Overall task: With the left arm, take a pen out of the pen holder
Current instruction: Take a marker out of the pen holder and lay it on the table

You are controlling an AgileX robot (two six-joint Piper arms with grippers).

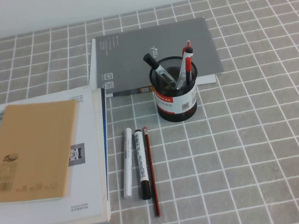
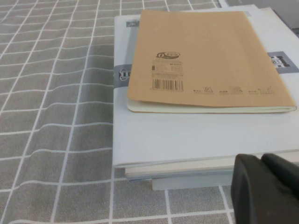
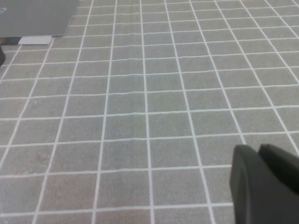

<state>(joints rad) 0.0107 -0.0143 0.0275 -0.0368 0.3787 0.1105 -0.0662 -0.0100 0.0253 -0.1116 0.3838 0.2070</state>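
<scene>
The pen holder [image 1: 176,93] stands near the middle of the table, at the front edge of a grey book [image 1: 128,57]. A pen with a black cap [image 1: 156,67] and a red pen [image 1: 187,59] lean out of it. The left gripper [image 2: 262,163] has its fingers closed on nothing. It hangs just beside the near edge of a stack of books [image 2: 187,140], so the pen holder is well apart from the fingers. The right gripper [image 3: 259,151], also closed and empty, is over the checked tablecloth [image 3: 140,116]. The holder carries a red and white label [image 1: 178,105] with a barcode. The tan notebook [image 1: 31,150] on the stack shows a barcode and an oval logo. All the writing is too small to read.
</scene>
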